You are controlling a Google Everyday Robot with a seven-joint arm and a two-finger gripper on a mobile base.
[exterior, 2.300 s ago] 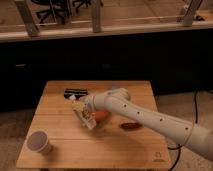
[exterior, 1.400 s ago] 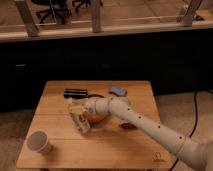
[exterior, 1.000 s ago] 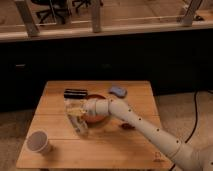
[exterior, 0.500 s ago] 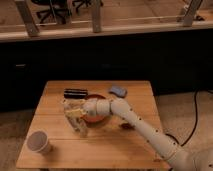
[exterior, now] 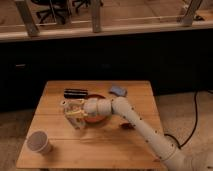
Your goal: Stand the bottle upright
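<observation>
The bottle (exterior: 73,114) is a small pale translucent thing with yellowish marks, held at the end of my arm over the left middle of the wooden table (exterior: 60,155). It looks roughly upright, with its lower end well above the tabletop. My gripper (exterior: 76,112) is shut on the bottle, and its pale fingers blend with it. The arm reaches in from the lower right across the table.
A black cylinder (exterior: 75,93) lies just behind the gripper. A grey-white paper cup (exterior: 39,142) stands at the front left corner. An orange bowl (exterior: 96,119) sits under the wrist. A blue-grey object (exterior: 118,91) lies at the back right, and a small reddish object (exterior: 127,125) beside the forearm.
The gripper has moved a little to the left and toward the black cylinder with the bottle in it. The cup, cylinder and bowl have not moved.
</observation>
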